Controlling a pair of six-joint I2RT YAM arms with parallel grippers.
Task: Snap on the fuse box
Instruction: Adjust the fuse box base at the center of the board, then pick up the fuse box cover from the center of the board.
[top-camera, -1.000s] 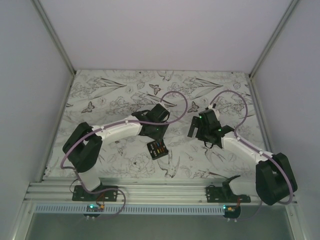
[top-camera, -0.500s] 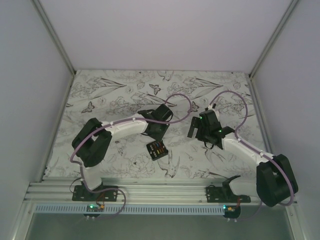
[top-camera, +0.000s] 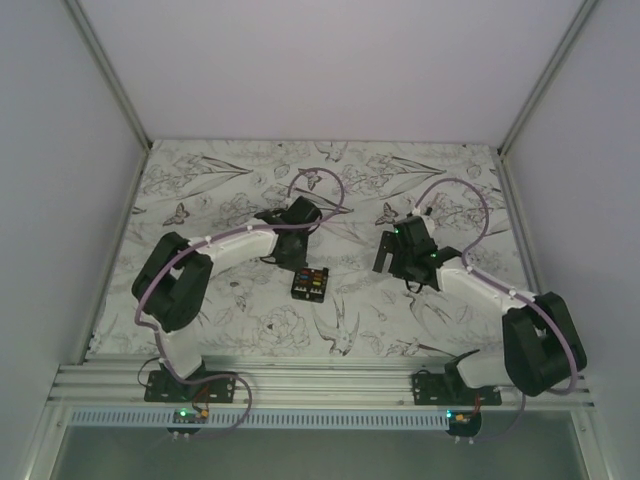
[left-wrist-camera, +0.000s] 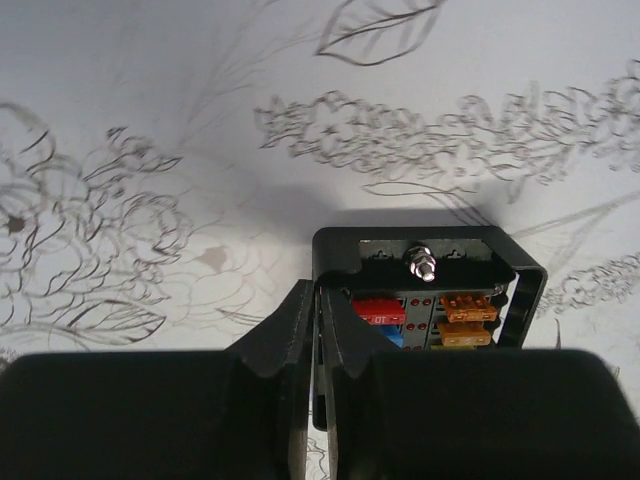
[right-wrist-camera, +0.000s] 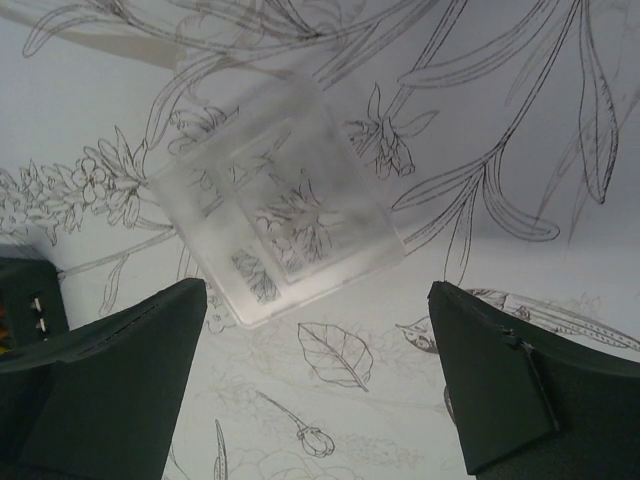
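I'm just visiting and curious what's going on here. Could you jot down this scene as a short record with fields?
Surface: floral-patterned table
Main item: black fuse box, face up, red and orange fuses showing
Left side: left claw pinched on one side wall of the fuse box
Right side: right claw open above a clear lid
Cover: the clear lid lies flat on the table, not gripped

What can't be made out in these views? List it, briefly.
- Left wrist: the fuse box's near half, hidden behind the left gripper.
- Top view: the clear cover, too faint to find near the right gripper.
- Right wrist: the fuse box, cut off by the left edge.
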